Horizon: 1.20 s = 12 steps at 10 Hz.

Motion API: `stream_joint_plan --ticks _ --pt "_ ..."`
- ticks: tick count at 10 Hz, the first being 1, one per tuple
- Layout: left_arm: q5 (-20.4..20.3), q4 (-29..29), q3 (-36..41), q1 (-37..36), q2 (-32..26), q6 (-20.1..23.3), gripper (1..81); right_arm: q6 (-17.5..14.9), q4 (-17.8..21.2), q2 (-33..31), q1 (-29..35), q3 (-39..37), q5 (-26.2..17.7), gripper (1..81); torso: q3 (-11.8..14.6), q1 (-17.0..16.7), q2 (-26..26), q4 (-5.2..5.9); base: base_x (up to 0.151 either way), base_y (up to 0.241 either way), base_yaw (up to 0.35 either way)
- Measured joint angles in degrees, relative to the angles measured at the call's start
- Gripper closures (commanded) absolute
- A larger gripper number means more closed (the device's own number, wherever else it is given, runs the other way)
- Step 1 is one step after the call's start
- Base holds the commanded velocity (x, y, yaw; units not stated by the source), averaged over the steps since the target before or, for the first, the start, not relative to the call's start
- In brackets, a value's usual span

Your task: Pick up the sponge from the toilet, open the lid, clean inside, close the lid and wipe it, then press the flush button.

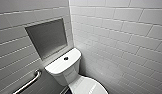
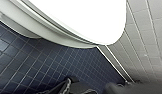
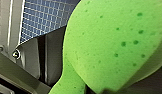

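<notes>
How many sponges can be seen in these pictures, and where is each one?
1. The green sponge is close in front of the right wrist camera, with blue floor tiles behind it. Others could lie hidden where the cameras do not look.

Glossy white ceramic toilet [image 1: 62, 68], small dark flush button [image 1: 66, 58] with metallic rim, soft-looking porous matt green sponge [image 3: 109, 45], smooth glossy white wall tiles [image 1: 117, 32], shiny metal grab bar [image 1: 29, 82], dark blue floor tiles [image 2: 34, 70] with pale grout, flat matt grey wall niche [image 1: 48, 37]
</notes>
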Motion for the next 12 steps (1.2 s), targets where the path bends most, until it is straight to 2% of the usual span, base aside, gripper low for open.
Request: stream_joint_plan --ticks 6,8,9,12 --pt "-0.1 0.0 -10.0 -1.6 6.0 0.0 1.0 0.4 0.0 0.6 1.2 -1.0 0.0 81.1 -0.2 0.0 0.0 0.00 0.000 0.000 0.000" --pt "-0.1 -0.1 -10.0 -2.0 6.9 0.0 1.0 0.4 0.0 0.6 1.7 -1.0 0.0 81.1 -2.0 0.0 0.0 0.00 0.000 0.000 0.000" --pt "-0.1 -0.3 -10.0 -2.5 6.8 0.0 1.0 0.4 0.0 0.6 2.0 -1.0 0.0 81.1 -4.1 0.0 0.0 0.00 0.000 0.000 0.000" --pt "-0.1 -1.7 -7.2 -4.3 5.5 0.0 1.0 0.4 0.0 0.7 2.6 -1.1 -0.1 81.1 -5.7 0.0 0.1 0.00 0.000 0.000 0.000"
